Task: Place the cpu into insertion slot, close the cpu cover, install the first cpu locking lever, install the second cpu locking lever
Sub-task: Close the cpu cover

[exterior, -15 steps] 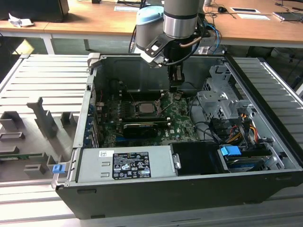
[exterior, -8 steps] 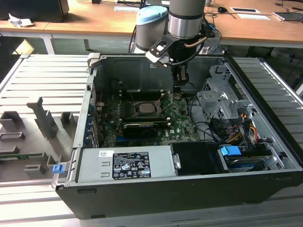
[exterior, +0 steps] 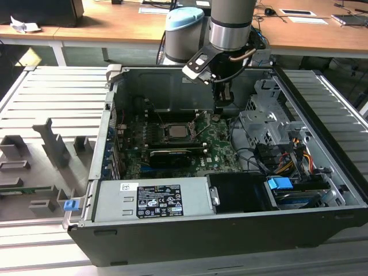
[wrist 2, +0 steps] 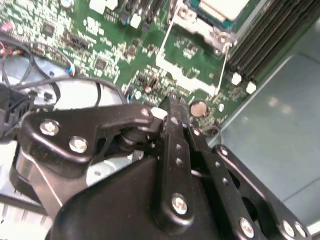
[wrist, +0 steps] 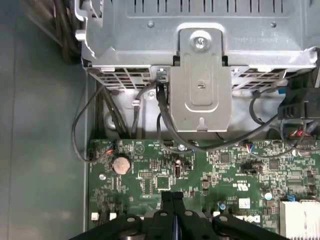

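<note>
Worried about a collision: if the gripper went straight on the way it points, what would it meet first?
The gripper would probably meet the green motherboard beside the coin battery; depth unclear.

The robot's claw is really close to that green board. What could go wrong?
The shut claw hovers close over the motherboard, near the coin battery; a small slip could scratch tiny parts there. Loose black cables hang from the metal drive cage just beyond it and might snag the arm if it swings that way.
</note>
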Motion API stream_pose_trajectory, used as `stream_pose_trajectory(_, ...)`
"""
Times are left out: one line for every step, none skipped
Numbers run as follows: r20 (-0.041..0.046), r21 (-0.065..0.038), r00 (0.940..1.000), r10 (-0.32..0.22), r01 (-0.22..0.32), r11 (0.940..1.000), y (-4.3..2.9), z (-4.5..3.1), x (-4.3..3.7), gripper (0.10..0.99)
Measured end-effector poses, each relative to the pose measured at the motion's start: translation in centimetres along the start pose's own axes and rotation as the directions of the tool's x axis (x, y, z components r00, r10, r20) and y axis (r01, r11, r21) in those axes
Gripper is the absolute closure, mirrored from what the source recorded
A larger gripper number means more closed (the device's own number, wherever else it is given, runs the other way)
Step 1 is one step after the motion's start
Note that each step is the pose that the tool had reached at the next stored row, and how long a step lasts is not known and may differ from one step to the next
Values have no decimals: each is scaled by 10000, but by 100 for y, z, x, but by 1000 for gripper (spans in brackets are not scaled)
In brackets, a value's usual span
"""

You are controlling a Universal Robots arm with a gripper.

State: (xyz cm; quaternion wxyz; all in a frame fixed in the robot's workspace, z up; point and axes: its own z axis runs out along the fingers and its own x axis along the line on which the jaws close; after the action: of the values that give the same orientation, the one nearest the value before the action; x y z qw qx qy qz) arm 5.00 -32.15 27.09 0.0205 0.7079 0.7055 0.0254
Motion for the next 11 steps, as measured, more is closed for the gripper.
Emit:
stream_pose_trajectory(0, 2, 10000, 1, -1, 10000, 0, 11, 0, 980)
stream_pose_trajectory(1, 2, 10000, 0, 0, 10000, 1, 30, 0, 980)
stream_pose_trajectory(0, 3, 10000, 0, 0, 10000, 0, 50, 0, 980)
stream_pose_trajectory(1, 9, 10000, 0, 0, 10000, 0, 68, 0, 980)
stream_pose_trajectory(0, 20, 10000, -2, 2, 10000, 4, 90, 0, 980)
stream_pose_trajectory(0, 34, 10000, 0, 0, 10000, 11, 112, 0, 980)
stream_pose_trajectory(1, 55, 10000, 0, 0, 10000, 21, 132, -1, 980)
stream_pose_trajectory(0, 87, 10000, 0, 0, 10000, 30, 150, -1, 980)
stream_pose_trajectory(1, 144, 10000, 0, 0, 9999, 33, 162, -1, 980)
stream_pose_trajectory(1, 216, 10000, 0, 0, 9998, 33, 168, -1, 980)
stream_pose_trajectory(2, 300, 10000, 1, -1, 9995, 33, 173, -1, 980)
